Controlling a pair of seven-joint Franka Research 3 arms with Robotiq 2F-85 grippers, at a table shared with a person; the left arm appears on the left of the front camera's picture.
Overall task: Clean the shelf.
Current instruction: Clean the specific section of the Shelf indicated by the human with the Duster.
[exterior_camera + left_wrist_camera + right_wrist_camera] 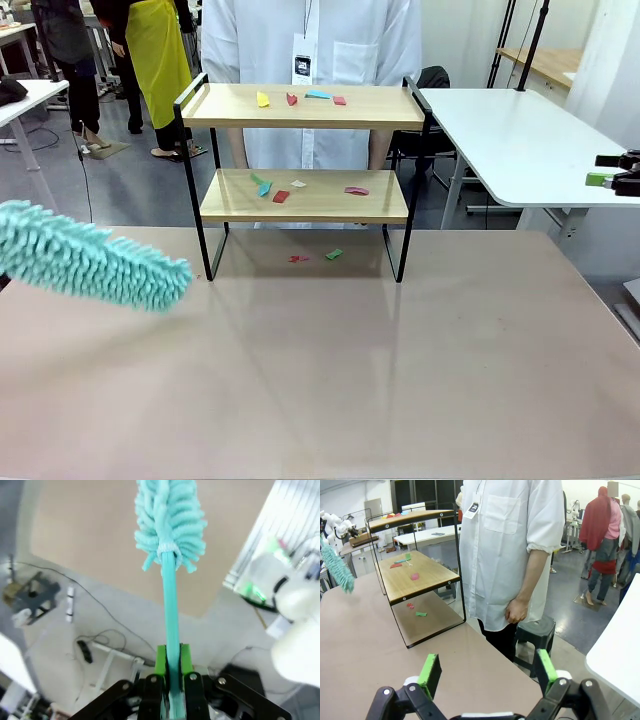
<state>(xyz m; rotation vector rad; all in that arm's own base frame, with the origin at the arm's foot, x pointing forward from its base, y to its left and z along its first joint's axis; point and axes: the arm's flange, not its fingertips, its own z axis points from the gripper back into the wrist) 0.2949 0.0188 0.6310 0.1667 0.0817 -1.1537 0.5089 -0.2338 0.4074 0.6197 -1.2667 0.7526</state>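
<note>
Shelf (370, 108) with two wooden boards in a thin black frame stands upright at the far middle of the beige bench (380, 380), just in front of a person (320, 35) in a white shirt. Small coloured scraps (300, 98) lie on the top board and more on the lower board. Two others, one red and one green, lie on the bench under the shelf. Left tool (173, 661) is closed on the thin teal handle of a duster (95, 258), its green pads pressing the handle from both sides. The duster's fluffy teal head sits over the bench's left side, sloping down toward the right, well apart from the shelf. Right tool (489, 672) is open, its green pads wide apart with nothing between them. It is off to the right of the shelf, facing its end rail and the person's side. A white table (520, 140) stands to the right, behind the bench.
</note>
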